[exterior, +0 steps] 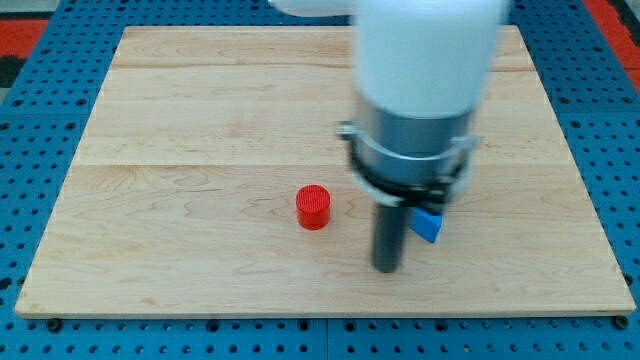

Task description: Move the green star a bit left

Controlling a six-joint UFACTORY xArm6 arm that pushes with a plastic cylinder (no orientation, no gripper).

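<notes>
No green star shows in the camera view; it may be hidden behind the arm. My tip [386, 268] rests on the wooden board [200, 120] toward the view's bottom, right of centre. A red cylinder [313, 207] stands to the left of the tip, apart from it. A blue block [428, 224], partly hidden by the rod, lies just to the right of the tip and a little above it.
The white and grey arm body [420, 90] fills the upper middle right of the view and hides the board behind it. A blue perforated surface [40, 120] surrounds the board.
</notes>
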